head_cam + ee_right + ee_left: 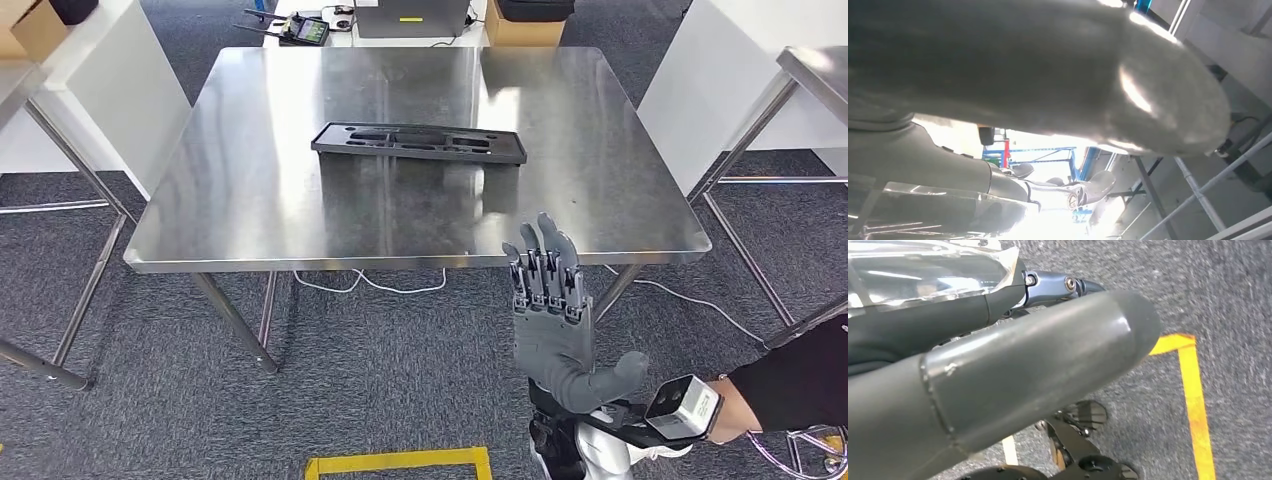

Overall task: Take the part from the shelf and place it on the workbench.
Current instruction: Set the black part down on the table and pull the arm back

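The part (418, 142), a long flat black tray-like piece with cut-outs, lies on the steel workbench (250, 200) a little behind its middle. My right hand (550, 310) is raised in front of the bench's near edge, right of centre. Its fingers are stretched forward and slightly apart, holding nothing. The right wrist view has the same hand (1048, 75) with its thumb and fingers extended and empty. My left hand (998, 380) hangs over the carpet in the left wrist view, thumb and a dark finger stretched out, nothing in it.
A person's leg in black shorts (790, 385) reaches in at the lower right, by my right wrist. Yellow floor tape (400, 462) marks the carpet before the bench. Other steel tables stand at the left (20, 80) and right (815, 70). Boxes (525, 30) sit behind.
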